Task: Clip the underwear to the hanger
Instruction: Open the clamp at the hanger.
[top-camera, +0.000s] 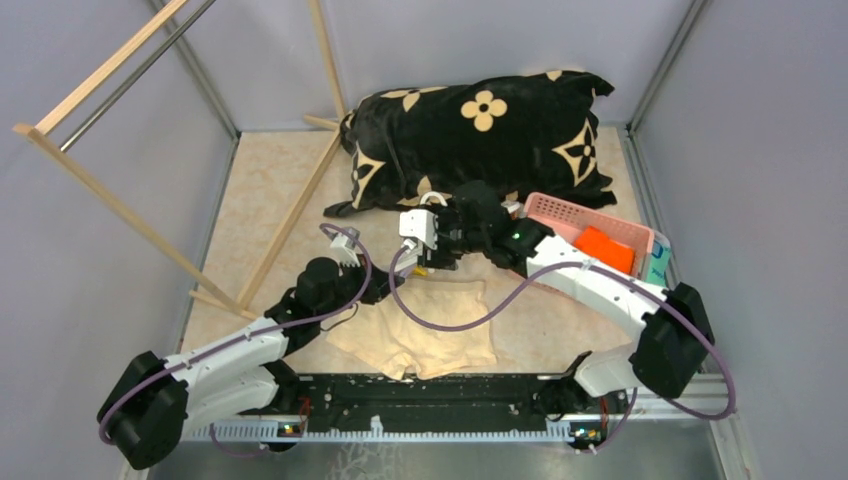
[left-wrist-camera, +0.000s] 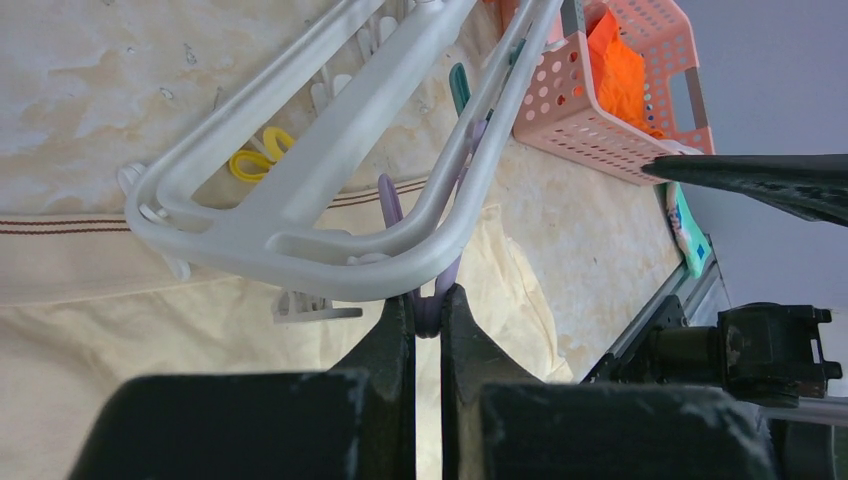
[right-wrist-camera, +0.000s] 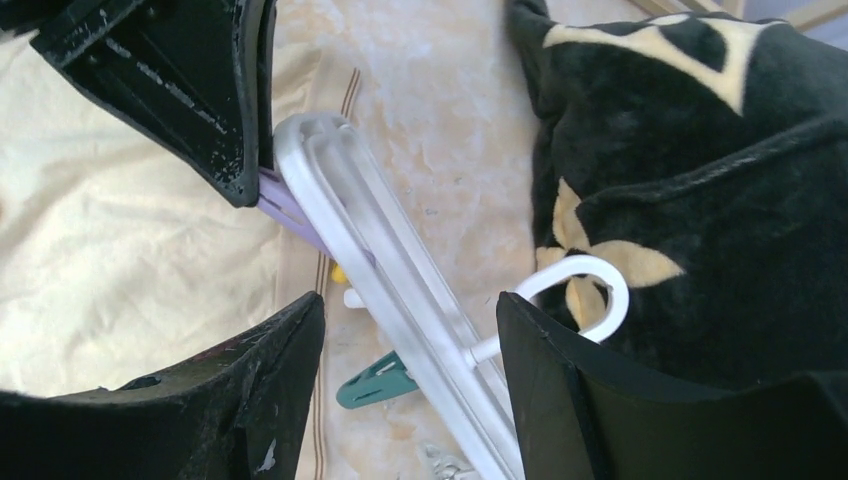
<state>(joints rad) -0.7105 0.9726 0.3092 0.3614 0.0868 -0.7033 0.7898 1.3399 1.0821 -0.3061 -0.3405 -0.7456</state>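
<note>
Over the waistband of the underwear (top-camera: 420, 335), which lies flat on the counter (top-camera: 262, 165): hanger (left-wrist-camera: 345, 125), tilted. My left pincer (left-wrist-camera: 428, 320) clamps its lilac clip (left-wrist-camera: 428, 298), probably to bring it to the fabric. My right pincer (right-wrist-camera: 410, 315) straddles the hanger, agape, holding nothing.

the left arm (top-camera: 225, 350) and right arm (top-camera: 600, 285) are white shells with black joints. a purple cable (top-camera: 450, 322) loops along each. the fingers (right-wrist-camera: 250, 400) are black and scuffed.
</note>
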